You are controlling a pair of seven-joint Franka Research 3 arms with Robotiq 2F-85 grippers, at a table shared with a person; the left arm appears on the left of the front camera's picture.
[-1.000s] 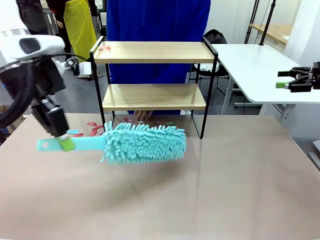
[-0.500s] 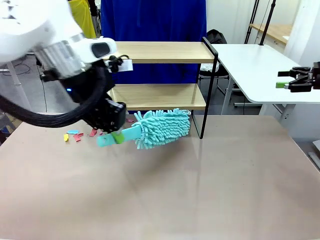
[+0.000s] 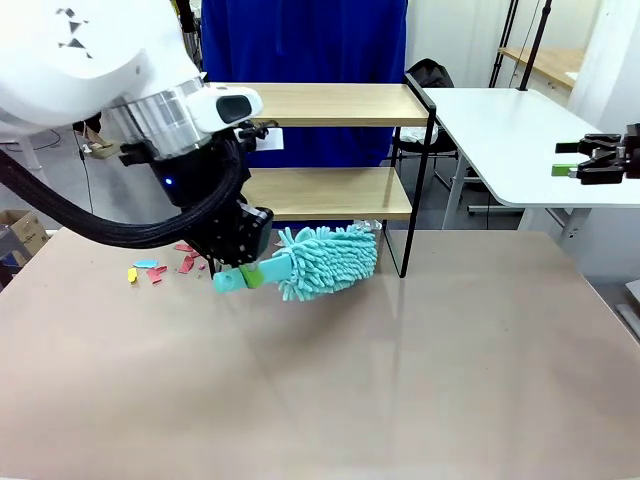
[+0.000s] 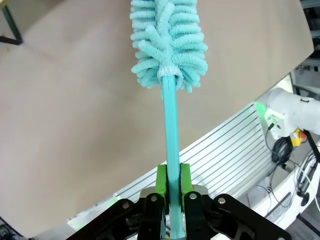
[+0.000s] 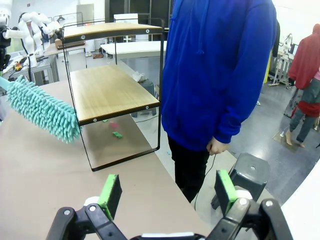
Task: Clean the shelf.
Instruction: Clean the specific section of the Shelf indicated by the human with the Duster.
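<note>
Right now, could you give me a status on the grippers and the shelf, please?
Left gripper shut on duster, its head low at shelf front. Right gripper open, empty. Paper scraps on table; person behind shelf.

Duster (image 3: 325, 262) blocks shelf (image 3: 330, 193) front — table (image 3: 480, 350) rightward open.

I have the shelf (image 3: 330, 104) at the table's (image 3: 420, 380) far edge, the person (image 3: 300, 40) behind it. My left gripper (image 3: 248, 278) holds the duster (image 3: 328, 262) low, just before the shelf, with scraps (image 3: 150, 270) on the table to its left. My right gripper (image 3: 568, 158) sits far right.
</note>
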